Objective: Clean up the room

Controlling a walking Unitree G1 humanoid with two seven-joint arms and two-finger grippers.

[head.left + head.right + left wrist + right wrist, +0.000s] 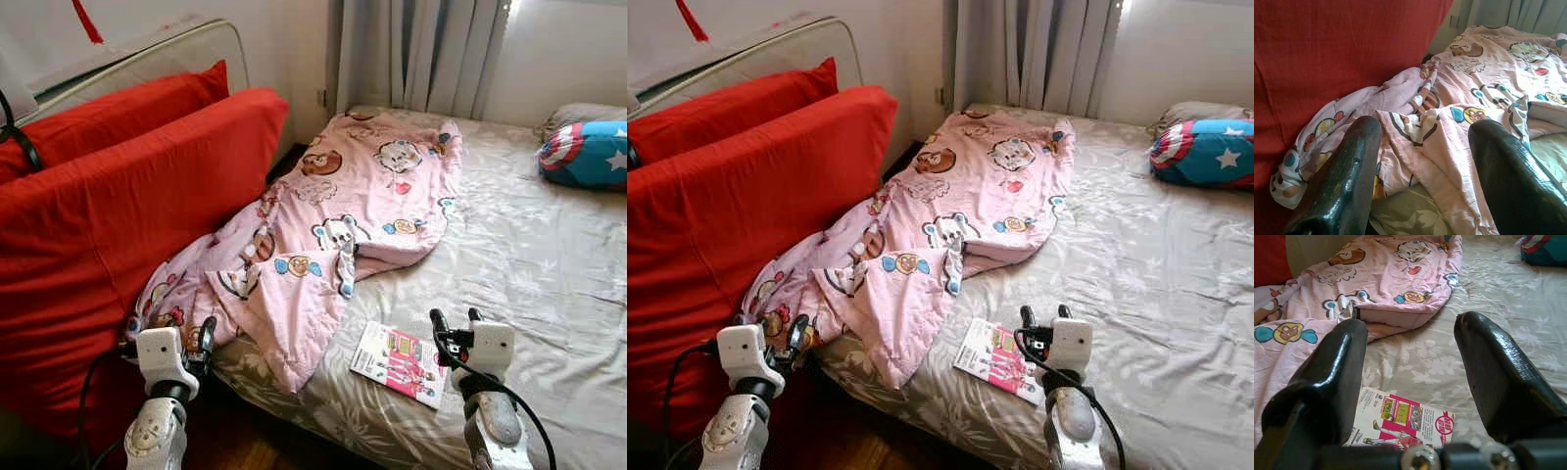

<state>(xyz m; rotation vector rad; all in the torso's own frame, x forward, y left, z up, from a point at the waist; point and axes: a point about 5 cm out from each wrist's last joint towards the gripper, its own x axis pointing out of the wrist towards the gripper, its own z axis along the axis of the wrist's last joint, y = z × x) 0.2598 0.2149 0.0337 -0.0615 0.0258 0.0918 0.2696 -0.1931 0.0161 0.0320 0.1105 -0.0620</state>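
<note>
Left gripper (pixel 203 338): hovering at the near-left corner of the bed (pixel 529 255), fingers (pixel 1347 181) spread wide, holding nothing; pink blanket edge lying just past the tips.

Right gripper (pixel 455 325): hovering over the bed's near edge, fingers (pixel 1498 372) spread wide, nothing between them; booklet lying just below and ahead of it.

Bed: grey floral sheet, taking up the centre and right of the scene.

Pink blanket (pixel 338 215): cartoon-print, lying crumpled along the bed's left side, running from the far end w/ the curtains down to the near-left corner; lower end spilling off the bed against the red cushions; one flap folded over near the middle.

Booklet (pixel 400 362): white and pink cover, lying flat on the sheet near the bed's front edge, just right of the blanket's hanging corner, not touching it.

Red cushions (pixel 127 206): two, standing on edge, leaning against the bed's left side; blanket touching the nearer one.

Star pillow (pixel 588 154): blue w/ red-white rings and a white star, sitting at the bed's far right, well apart from the blanket; a grey pillow (pixel 573 115) resting behind it.

Curtains (pixel 416 54): grey, hanging behind the bed's far end.

Panel: pale, round-cornered, leaning behind the cushions, left of the bed.
</note>
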